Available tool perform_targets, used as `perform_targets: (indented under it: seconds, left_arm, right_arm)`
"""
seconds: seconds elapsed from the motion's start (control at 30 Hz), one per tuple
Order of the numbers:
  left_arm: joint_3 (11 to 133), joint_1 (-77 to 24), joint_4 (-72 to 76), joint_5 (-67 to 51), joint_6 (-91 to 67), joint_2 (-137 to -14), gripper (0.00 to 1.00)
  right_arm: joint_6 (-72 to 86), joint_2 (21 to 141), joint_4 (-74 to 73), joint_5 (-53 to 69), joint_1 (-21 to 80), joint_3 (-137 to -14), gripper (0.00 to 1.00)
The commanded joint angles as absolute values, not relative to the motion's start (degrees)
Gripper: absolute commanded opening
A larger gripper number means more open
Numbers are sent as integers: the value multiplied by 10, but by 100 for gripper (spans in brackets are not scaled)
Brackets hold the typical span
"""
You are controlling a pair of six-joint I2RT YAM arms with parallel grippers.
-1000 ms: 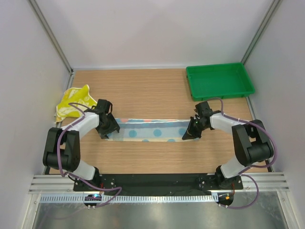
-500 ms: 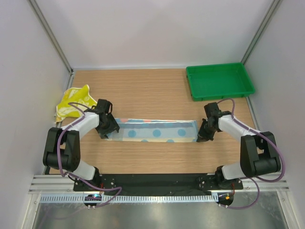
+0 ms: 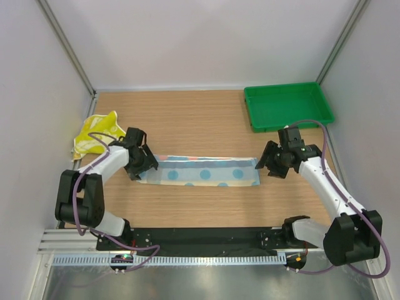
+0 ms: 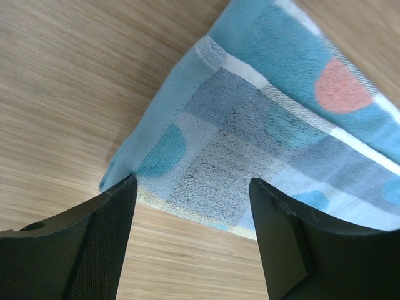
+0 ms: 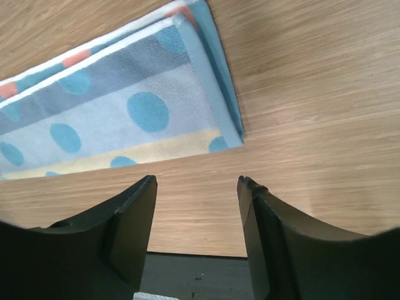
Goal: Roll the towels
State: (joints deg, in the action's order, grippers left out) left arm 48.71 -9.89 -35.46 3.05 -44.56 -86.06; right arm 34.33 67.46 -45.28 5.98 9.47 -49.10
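Observation:
A light blue towel (image 3: 200, 172) with darker dots lies folded into a long flat strip across the middle of the table. Its left corner (image 4: 250, 131) shows under my left gripper (image 3: 140, 169), which hovers open over that end with nothing between its fingers. My right gripper (image 3: 270, 164) stands open just past the strip's right end (image 5: 137, 119), off the cloth, holding nothing. A yellow towel (image 3: 95, 134) with a white-green pattern lies crumpled at the table's left edge, behind the left arm.
A green tray (image 3: 289, 106) sits at the back right corner. Grey walls close the table on three sides, with metal posts (image 3: 65, 47) at the back corners. The black base rail (image 3: 200, 237) runs along the near edge.
My right gripper has let go of the blue towel's right end, opened, and lifted back to the right. The strip now lies flat. My left gripper opened a little wider.

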Motion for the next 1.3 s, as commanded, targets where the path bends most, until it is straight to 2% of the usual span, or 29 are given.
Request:
perform_targets:
  seconds: [0.0, 0.27, 0.43, 0.7, 1.0, 1.1, 1.27]
  left_arm:
    - [531, -98, -373, 16, -437, -813, 77]
    - [594, -97, -430, 24, -397, -746, 90]
    - [618, -98, -482, 167, -334, -689, 97]
    - [570, -97, -464, 178, -307, -628, 98]
    - [573, -98, -463, 168, -308, -630, 98]
    - [574, -98, -462, 170, -307, -629, 98]
    - [572, -98, -464, 176, -306, -629, 98]
  right_arm:
    - [365, 646, -481, 80, 94, -489, 64]
    - [424, 628, -429, 105, 98, -399, 63]
    - [446, 632, -396, 90, 98, -368, 57]
    - [439, 693, -367, 62, 98, -389, 53]
    - [432, 762, -339, 54, 98, -410, 50]
    - [429, 780, -331, 48, 98, -413, 45]
    - [425, 808, -317, 49, 98, -413, 28]
